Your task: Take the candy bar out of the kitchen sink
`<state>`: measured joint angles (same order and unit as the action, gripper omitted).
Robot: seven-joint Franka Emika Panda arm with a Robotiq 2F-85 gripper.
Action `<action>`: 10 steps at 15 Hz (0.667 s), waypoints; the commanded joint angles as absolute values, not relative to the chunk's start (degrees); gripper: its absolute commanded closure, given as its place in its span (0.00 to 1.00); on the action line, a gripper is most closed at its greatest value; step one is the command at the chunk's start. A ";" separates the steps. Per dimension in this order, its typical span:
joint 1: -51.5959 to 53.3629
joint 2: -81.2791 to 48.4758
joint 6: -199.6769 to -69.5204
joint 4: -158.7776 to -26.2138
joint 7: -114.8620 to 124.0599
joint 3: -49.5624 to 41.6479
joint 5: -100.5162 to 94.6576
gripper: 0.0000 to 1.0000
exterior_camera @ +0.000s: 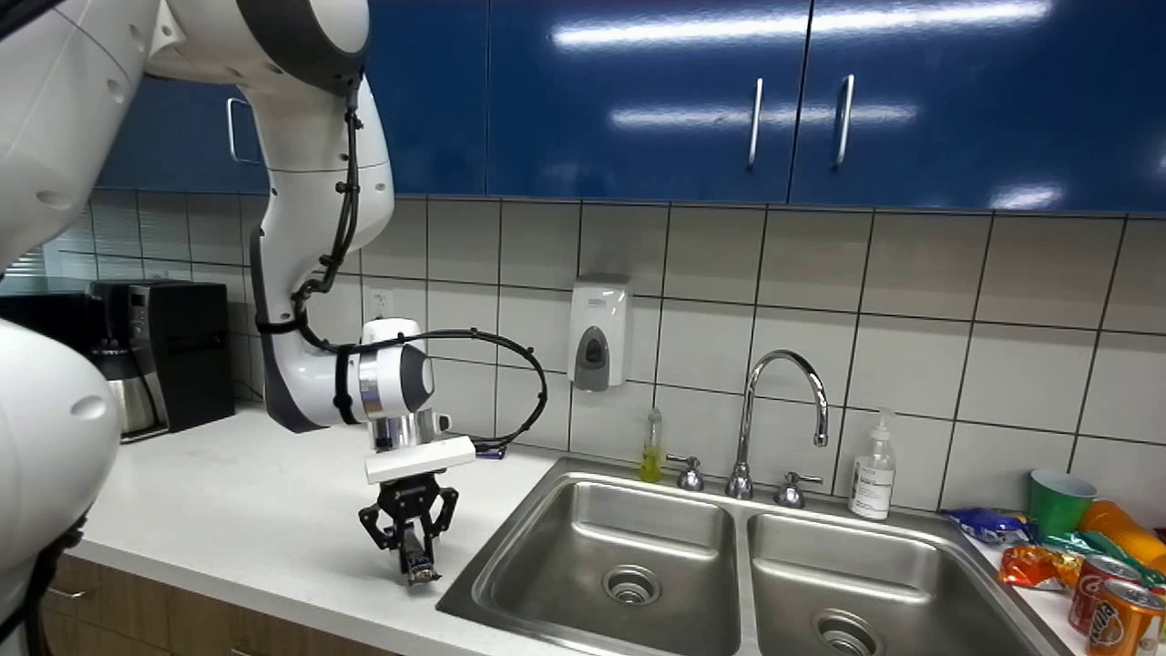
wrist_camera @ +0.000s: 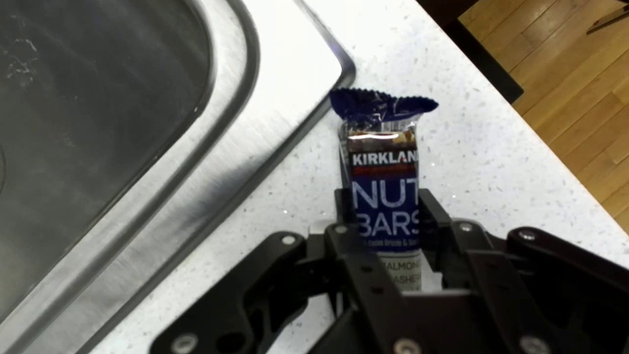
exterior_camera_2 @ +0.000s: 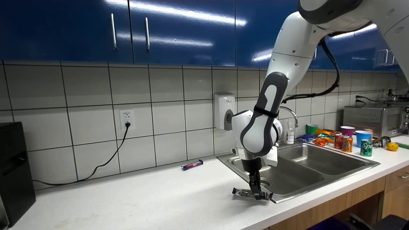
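Setting down, likely: Robotiq gripper (exterior_camera: 416, 548) pinches Kirkland nut bar (wrist_camera: 383, 194) by its sides, just outside double-basin sink (wrist_camera: 295, 73), low at countertop (exterior_camera_2: 143, 198), contact unclear. Should go down level, away from sink, before releasing.

In the wrist view, the flat oblong bar in a clear and navy-blue plastic wrapper (wrist_camera: 385, 196) carries "KIRKLAN" in white capitals, running off at its edge. Beneath, on the navy-blue field, stand "NUT" and, lower, "BARS"; a line of tiny type follows, "Drizzle &" just legible. On the pale band below, "ALMON" and "ASHE" show in part-hidden lines. In an exterior view, the green cylindrical metal can (exterior_camera_2: 366, 148) shows "Spr" in white. Lettering too small to read surely marks the red cylindrical can (exterior_camera_2: 338, 141), the orange cylindrical can (exterior_camera_2: 347, 145), the small flat purple packet (exterior_camera_2: 192, 164) and the clear plastic pump bottle (exterior_camera_2: 290, 135).
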<state>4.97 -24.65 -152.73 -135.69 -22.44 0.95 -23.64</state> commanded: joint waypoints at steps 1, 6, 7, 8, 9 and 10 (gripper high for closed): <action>5.45 -22.98 -153.30 -137.23 -21.15 1.84 -24.48 0.91; 6.07 -23.36 -153.13 -136.93 -21.09 2.37 -24.34 0.91; 6.16 -23.48 -153.06 -136.81 -21.05 2.40 -24.31 0.91; 6.23 -23.53 -153.12 -136.78 -21.02 2.40 -24.39 0.91; 6.30 -23.62 -153.10 -136.71 -21.00 2.43 -24.48 0.91; 6.34 -23.79 -153.00 -136.58 -20.96 2.46 -24.49 0.91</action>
<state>6.14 -24.66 -152.82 -135.99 -22.44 2.20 -23.64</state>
